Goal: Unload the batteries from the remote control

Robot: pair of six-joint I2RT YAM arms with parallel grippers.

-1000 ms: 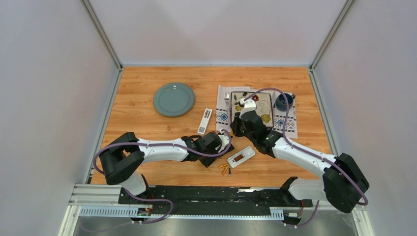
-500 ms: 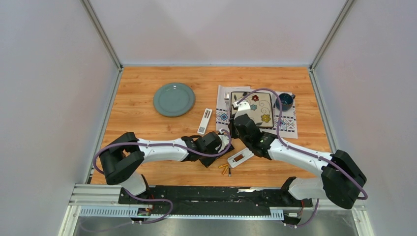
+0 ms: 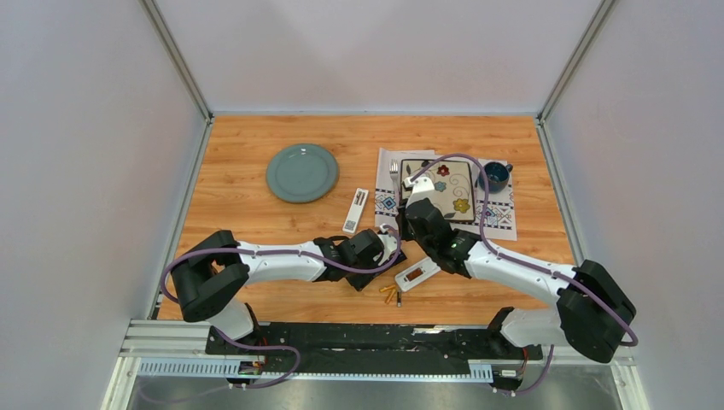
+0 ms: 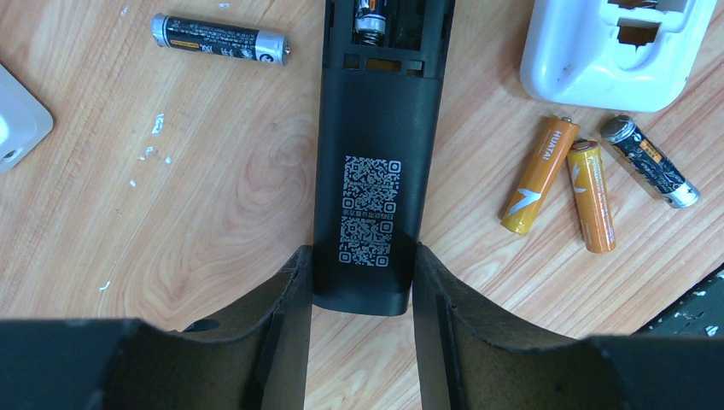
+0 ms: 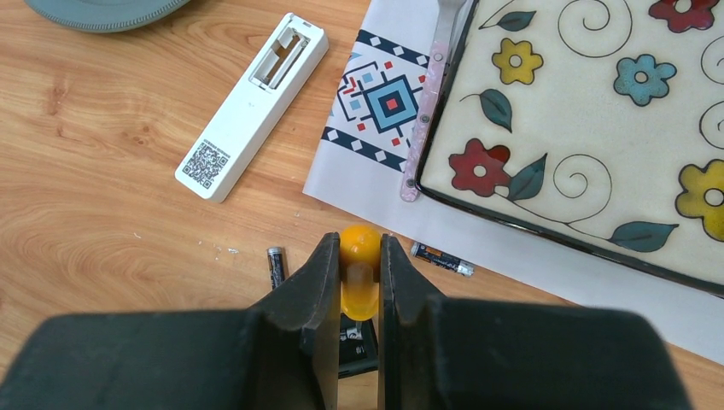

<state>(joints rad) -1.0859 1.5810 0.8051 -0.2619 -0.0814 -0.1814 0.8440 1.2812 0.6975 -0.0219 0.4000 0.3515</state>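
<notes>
Left wrist view: the left gripper (image 4: 361, 265) has its jaws clamped on the near end of a black remote control (image 4: 371, 128), which lies back-up on the wooden table (image 4: 171, 222). Its battery bay is open, and what looks like one cell (image 4: 369, 8) sits by the spring. Unloaded batteries lie loose on the table: a gold-orange pair (image 4: 540, 175) with a dark battery (image 4: 651, 162) beside it, right of the remote, and a second dark battery (image 4: 220, 38) to its left. A white remote (image 4: 619, 51) lies just beyond the pair.

Right wrist view: the right gripper (image 5: 359, 248) has its jaws clenched on an orange-handled screwdriver (image 5: 359, 256) that points down at the black remote – its tip is hidden.

The step appears to be prying out the cell in the bay. The next move likely calls for working the tip under that cell and levering gently – with the left jaws holding firm
</notes>
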